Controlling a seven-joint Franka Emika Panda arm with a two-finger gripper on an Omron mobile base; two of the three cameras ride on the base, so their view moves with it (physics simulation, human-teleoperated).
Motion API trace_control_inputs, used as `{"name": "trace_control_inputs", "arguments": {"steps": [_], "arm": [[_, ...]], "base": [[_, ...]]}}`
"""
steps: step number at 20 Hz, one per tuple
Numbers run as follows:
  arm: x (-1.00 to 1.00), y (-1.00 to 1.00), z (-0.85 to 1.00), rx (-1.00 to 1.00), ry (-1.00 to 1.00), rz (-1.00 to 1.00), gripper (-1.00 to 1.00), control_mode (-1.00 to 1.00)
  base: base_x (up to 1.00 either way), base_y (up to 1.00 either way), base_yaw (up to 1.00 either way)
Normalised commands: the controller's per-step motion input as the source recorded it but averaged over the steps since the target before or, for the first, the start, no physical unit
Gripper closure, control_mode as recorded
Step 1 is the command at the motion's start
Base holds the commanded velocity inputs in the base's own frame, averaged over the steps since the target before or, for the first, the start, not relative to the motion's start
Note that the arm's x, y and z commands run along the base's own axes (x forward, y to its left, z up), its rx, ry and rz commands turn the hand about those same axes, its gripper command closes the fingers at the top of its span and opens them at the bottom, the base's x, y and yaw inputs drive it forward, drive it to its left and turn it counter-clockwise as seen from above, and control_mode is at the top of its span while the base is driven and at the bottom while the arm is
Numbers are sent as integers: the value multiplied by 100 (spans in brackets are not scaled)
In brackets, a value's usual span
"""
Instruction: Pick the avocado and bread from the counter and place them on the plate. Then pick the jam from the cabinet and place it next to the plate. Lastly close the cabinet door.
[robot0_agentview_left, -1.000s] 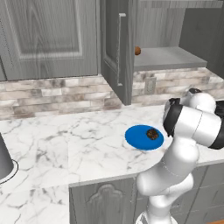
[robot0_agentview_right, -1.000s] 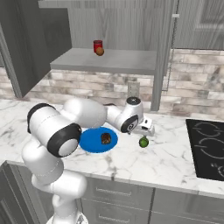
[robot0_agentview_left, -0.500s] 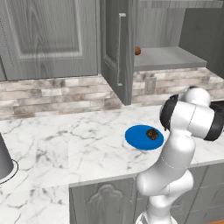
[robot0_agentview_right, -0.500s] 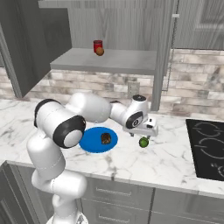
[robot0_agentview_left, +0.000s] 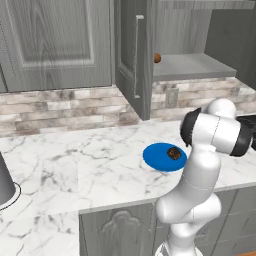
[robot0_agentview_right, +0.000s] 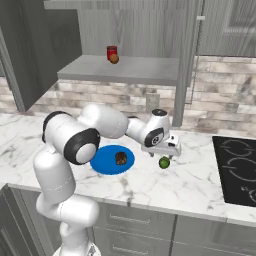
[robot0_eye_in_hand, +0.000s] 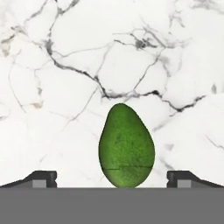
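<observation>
On counter (robot0_eye_in_hand: 52, 87), avocado (robot0_eye_in_hand: 127, 146) narrow-end away from tool (robot0_eye_in_hand: 112, 178)

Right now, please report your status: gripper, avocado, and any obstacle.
Gripper open, above the avocado, jaws on either side. Avocado lying on the counter, not on the plate. Bread on plate. Nothing in the way.

In the hand view the avocado (robot0_eye_in_hand: 127, 146) has its bottom end cut off by the lower edge, but the fingertips (robot0_eye_in_hand: 41, 178) on either side clearly don't touch it. From the left base camera the robot's own arm blocks the right rim of the plate (robot0_agentview_left: 157, 155), and the bread (robot0_agentview_left: 173, 153) on it is just a tiny dark blob. Up in the cabinet (robot0_agentview_right: 120, 70), the jam (robot0_agentview_right: 111, 52) is too small to make out its lid, and the orange-brown ball (robot0_agentview_right: 114, 58) covers its lower front.
</observation>
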Motion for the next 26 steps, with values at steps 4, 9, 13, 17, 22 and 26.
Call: {"name": "trace_control_inputs", "arguments": {"steps": [4,9,13,17,22,26], "arm": [[9,-5,-22,-2,4,3,-100,-100],[0,-17,-22,0,1,3,-100,-100],[0,-18,-21,0,0,3,-100,-100],[4,-5,-22,0,0,5,-100,-100],[3,0,-6,0,0,2,100,-100],[0,0,31,2,-1,-1,100,-100]], "base": [[0,0,0],[0,0,0],[0,0,0],[0,0,0],[0,0,0],[0,0,0]]}}
